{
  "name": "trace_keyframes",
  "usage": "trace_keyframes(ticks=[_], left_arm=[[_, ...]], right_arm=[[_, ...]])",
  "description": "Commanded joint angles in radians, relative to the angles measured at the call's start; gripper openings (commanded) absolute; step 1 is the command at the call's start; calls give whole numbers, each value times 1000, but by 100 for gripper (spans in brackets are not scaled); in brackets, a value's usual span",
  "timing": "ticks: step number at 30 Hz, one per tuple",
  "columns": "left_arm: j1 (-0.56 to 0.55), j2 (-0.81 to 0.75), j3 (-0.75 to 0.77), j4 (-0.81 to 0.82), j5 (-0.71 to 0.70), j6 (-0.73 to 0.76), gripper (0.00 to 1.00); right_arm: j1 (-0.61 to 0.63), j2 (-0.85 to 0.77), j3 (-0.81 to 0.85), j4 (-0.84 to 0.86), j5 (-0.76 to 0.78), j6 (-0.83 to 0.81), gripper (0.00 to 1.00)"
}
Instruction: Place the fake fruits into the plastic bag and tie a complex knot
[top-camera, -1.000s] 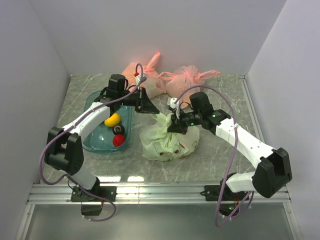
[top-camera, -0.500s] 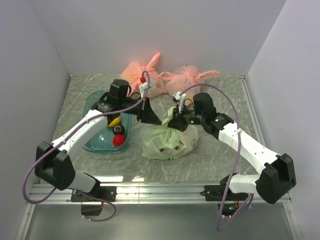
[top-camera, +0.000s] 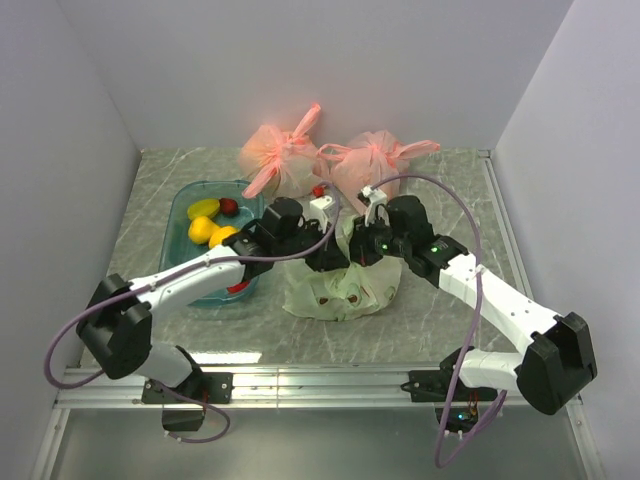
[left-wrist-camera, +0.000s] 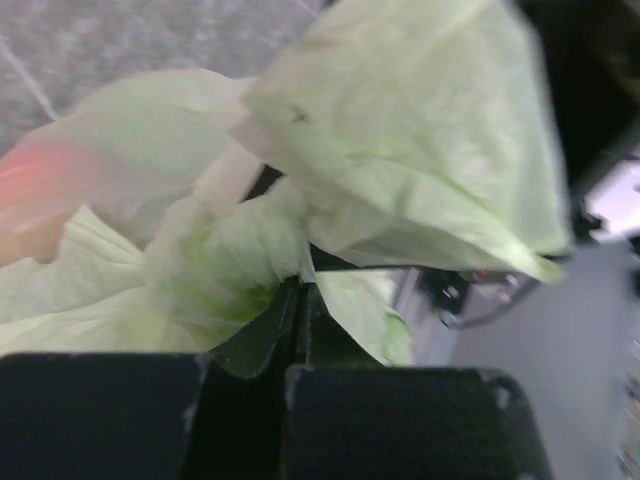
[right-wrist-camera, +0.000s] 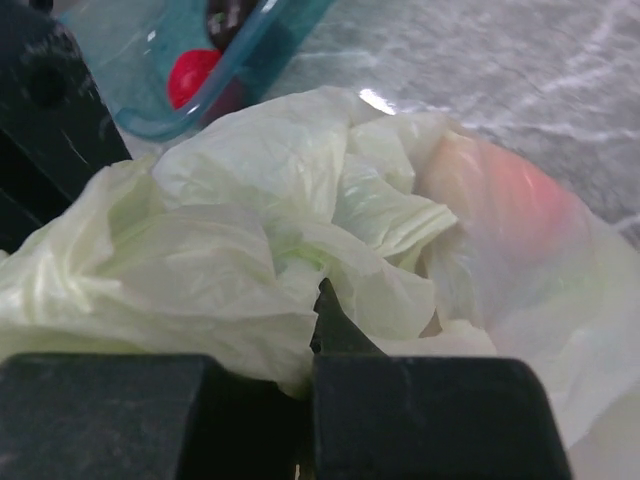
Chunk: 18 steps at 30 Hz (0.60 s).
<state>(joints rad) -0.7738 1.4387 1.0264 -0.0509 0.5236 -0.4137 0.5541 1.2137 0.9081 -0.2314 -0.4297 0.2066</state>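
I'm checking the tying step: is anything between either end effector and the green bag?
Nothing visible does. The left end effector and the right end effector are both shut on bunched folds of the plastic bag, near its top.

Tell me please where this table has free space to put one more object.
Bare table lies right of the pink bags toward the right wall, and before the green bag along the near rail. Crowded: the middle, where left gripper and right gripper pinch the bag beside the teal bin.

plastic bag (top-camera: 345, 290): right of tub (top-camera: 215, 184) | tied bags (top-camera: 280, 160): behind both
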Motion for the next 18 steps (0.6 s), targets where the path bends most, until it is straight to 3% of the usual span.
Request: trace_keyframes(ticks=[1,7,10,11,12,15,18], left_arm=[[-53,83,-51,-34,-168,-14,1],[-56,227,17,-98,-283,-4,0],[3,212,14,-55,-212,32,0],[14,201,15,-49,-200,44,0],[25,190,20,-44,-145,62,0],[45,151,37,-58,-76,131,0],[47,121,52,-87,-2,165,0]], right_arm=[[-11,-69,20,147,138,102,0],[-11,-88,3,129,134,137,0],[-20,-95,2,72,62,44,21],[-26,-100,2,54,31,10,43],[-43,-106,2,29,8,-69,50],[-109,-128,-1,-69,-93,-253,67],[-181,-131,2,-169,-204,-404,75]])
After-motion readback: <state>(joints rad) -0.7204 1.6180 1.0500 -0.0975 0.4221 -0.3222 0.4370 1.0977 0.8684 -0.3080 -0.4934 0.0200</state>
